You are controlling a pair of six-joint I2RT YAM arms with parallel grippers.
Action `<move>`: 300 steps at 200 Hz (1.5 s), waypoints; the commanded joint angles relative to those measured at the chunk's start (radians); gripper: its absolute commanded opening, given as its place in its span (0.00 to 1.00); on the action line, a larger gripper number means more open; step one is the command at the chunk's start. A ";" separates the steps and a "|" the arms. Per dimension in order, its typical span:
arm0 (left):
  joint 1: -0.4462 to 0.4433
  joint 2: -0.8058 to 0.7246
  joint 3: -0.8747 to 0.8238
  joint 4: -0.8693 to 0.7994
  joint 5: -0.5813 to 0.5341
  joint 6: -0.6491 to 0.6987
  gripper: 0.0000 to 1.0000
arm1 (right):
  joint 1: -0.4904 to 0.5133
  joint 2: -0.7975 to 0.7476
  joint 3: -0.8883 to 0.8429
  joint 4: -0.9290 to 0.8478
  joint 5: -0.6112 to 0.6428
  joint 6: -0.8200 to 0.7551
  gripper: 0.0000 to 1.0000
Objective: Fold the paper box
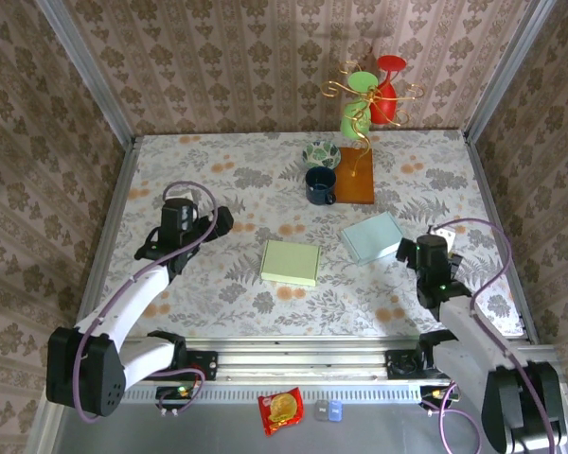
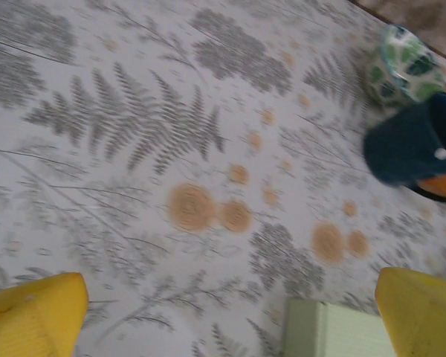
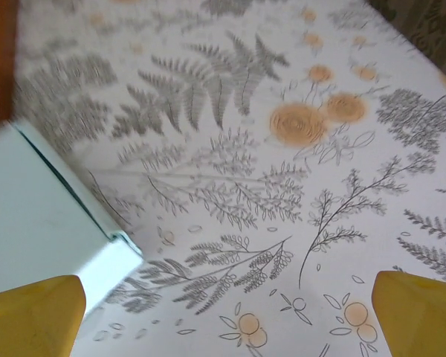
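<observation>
Floral cloth covered the table (image 1: pixel 218 170). Both tools stood released, jaws wide. The left tool (image 2: pixel 227 301) was near the green paper box (image 1: pixel 291 262), on its left, the box cut off at the wrist view's near edge. The right tool (image 3: pixel 227 305) was beside the pale blue box (image 1: pixel 371 236), cropped at left. A blurred dark mug (image 2: pixel 409 145) stood farther off.

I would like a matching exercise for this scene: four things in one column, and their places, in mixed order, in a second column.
1 green box
2 pale blue box
3 dark blue mug
4 red packet

a next to the wooden board
b on the grey ledge at the near edge
c middle of the table
d close to the right tool

Pairs: 1-c, 2-d, 3-a, 4-b
</observation>
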 commanded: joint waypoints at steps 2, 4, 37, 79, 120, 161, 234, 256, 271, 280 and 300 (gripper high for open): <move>0.005 0.011 -0.004 -0.051 -0.236 0.012 1.00 | -0.011 0.108 -0.010 0.407 -0.071 -0.162 1.00; 0.005 0.011 -0.003 -0.052 -0.241 0.012 1.00 | -0.011 0.113 -0.005 0.400 -0.076 -0.164 1.00; 0.012 0.032 0.001 -0.033 -0.285 0.083 1.00 | -0.061 0.280 0.018 0.618 -0.179 -0.180 1.00; 0.017 0.054 0.011 -0.020 -0.323 0.170 1.00 | -0.082 0.466 0.059 0.794 -0.243 -0.194 1.00; 0.019 0.065 -0.011 0.044 -0.365 0.306 1.00 | -0.081 0.599 0.047 0.924 -0.255 -0.200 1.00; 0.036 0.089 -0.071 0.224 -0.441 0.550 1.00 | -0.050 0.607 0.073 0.885 -0.165 -0.207 1.00; 0.195 0.315 -0.215 0.780 -0.193 0.699 1.00 | -0.025 0.614 0.105 0.838 -0.136 -0.227 1.00; 0.241 0.350 -0.177 0.760 -0.103 0.673 1.00 | -0.025 0.617 0.113 0.826 -0.195 -0.253 1.00; 0.249 0.390 -0.218 0.900 -0.077 0.651 1.00 | -0.025 0.617 0.114 0.825 -0.200 -0.254 1.00; 0.250 0.445 -0.270 1.043 -0.087 0.647 1.00 | -0.025 0.617 0.114 0.825 -0.201 -0.254 1.00; 0.273 0.454 -0.329 1.134 -0.089 0.607 1.00 | -0.025 0.617 0.114 0.826 -0.201 -0.255 1.00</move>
